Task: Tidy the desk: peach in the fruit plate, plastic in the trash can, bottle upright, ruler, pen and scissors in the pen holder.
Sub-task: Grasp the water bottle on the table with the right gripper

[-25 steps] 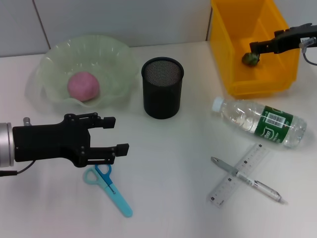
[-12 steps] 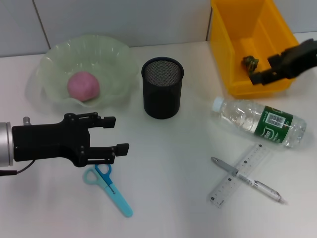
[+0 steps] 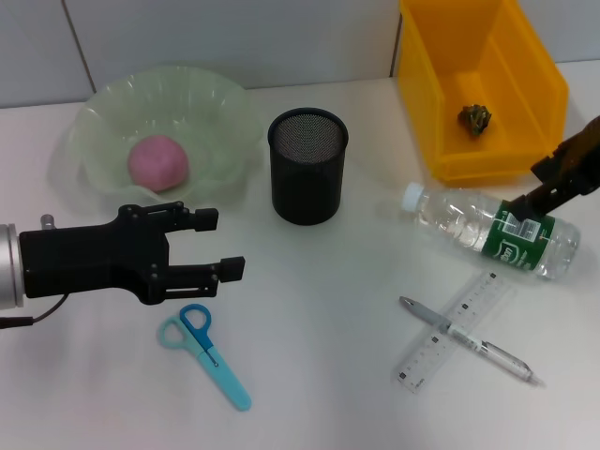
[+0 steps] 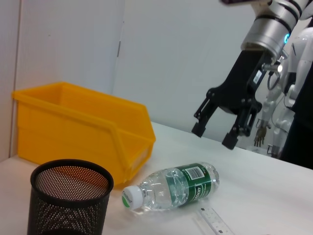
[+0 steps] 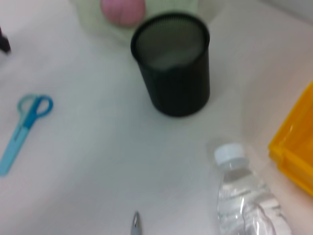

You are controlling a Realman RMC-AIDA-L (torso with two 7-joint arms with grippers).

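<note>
The pink peach (image 3: 157, 161) lies in the pale green fruit plate (image 3: 220, 103). A crumpled bit of plastic (image 3: 475, 117) rests inside the yellow bin (image 3: 487, 164). On its side, cap toward the black mesh pen holder (image 3: 307, 165), lies the clear bottle (image 3: 492, 232). The pen (image 3: 466, 338) lies crossed over the clear ruler (image 3: 453, 330). Blue scissors (image 3: 203, 352) lie flat near the front. My left gripper (image 3: 217, 244) hovers open just behind the scissors. My right gripper (image 3: 527, 190) hangs open over the bottle's base end, and the right gripper (image 4: 213, 136) shows empty in the left wrist view.
A white wall runs along the back of the table. In the right wrist view the pen holder (image 5: 171, 63), bottle cap (image 5: 230, 152) and scissors (image 5: 24, 127) are spread apart with bare table between them.
My right gripper left the plastic in the yellow bin and came forward over the bottle. My left gripper stayed almost still behind the scissors.
</note>
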